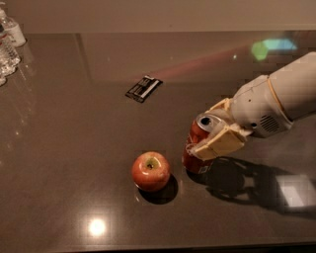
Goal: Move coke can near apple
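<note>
One white arm [289, 91] reaches in from the right. Its one gripper [203, 132] is clamped on the single coke can [197, 163], one tan finger [219, 143] across the front, the other behind. The can leans a little and stands just right of the one apple [150, 171], close but not touching. Clear water bottles [7, 47] crowd the far left corner (the edge cuts them, so no sure count). One flat black packet [143, 88] lies farther back. The table [69, 143] is dark, glossy and mirrors lights; a pale wall [148, 15] runs behind.

pincer [204, 130] matt plastic on metal coke can [196, 162] | apple [150, 171] glossy | table [69, 148] polished
</note>
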`<state>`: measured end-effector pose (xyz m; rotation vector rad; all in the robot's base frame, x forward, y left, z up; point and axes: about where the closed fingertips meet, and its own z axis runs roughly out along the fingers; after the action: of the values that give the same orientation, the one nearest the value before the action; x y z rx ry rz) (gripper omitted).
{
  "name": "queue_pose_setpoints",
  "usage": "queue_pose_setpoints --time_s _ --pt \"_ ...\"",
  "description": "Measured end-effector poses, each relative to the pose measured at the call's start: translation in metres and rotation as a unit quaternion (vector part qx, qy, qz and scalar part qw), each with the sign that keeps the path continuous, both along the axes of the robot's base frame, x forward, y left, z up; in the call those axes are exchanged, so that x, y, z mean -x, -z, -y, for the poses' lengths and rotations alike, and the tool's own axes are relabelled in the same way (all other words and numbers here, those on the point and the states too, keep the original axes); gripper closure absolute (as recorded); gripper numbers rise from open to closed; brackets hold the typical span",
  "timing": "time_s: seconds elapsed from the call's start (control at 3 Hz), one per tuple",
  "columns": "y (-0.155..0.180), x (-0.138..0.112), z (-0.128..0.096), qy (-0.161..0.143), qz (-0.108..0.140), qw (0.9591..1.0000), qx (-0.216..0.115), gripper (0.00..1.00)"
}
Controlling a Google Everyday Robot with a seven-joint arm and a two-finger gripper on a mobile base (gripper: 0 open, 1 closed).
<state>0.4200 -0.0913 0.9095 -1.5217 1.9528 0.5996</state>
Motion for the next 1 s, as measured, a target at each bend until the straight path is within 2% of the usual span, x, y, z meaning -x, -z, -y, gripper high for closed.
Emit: queue_pose_setpoints --time_s 0.33,0.67,1.0 --pt "0.0031 0.0067 -0.0053 -0.013 -0.003 0.9999 -0.001 1.0" --pt "0.009 0.0099 -0.0073 -0.018 -0.004 0.9998 0.01 0.85" --pt "0.013 0.012 -0.0084 -0.023 -0.001 0.9994 0.024 0.62"
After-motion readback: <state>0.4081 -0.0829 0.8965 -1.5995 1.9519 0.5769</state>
